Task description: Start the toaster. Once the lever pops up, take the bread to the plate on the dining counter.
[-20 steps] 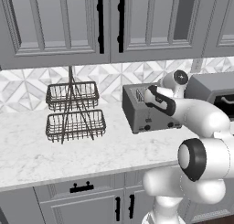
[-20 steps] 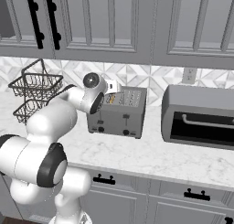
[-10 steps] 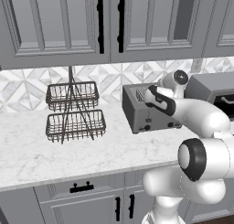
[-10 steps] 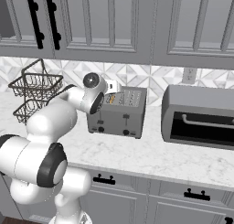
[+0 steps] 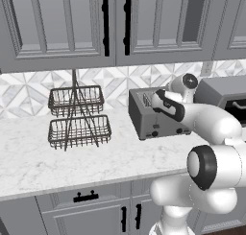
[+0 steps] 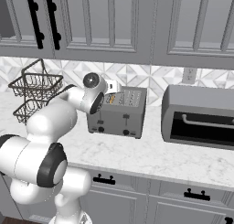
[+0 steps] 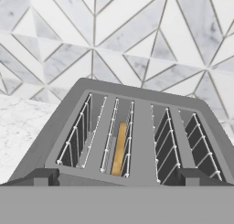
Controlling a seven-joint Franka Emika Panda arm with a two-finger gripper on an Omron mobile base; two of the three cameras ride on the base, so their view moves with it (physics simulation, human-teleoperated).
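Bread [image 7: 119, 147] inside toaster's [image 7: 137, 127] second slot, hand view.

No writing, label, brand, number or sign can be read anywhere. The toaster [image 6: 118, 112], at the centre of the right base view, has a plain grey front with small dark knobs (no markings legible on or beside them). The toaster oven [image 6: 198, 116], at the right of that frame, has a bare body and a dark window. The wall outlet [image 6: 188, 75] in the upper right is blank, and so are the cabinet doors [image 5: 62, 25] across the top of the left base view.
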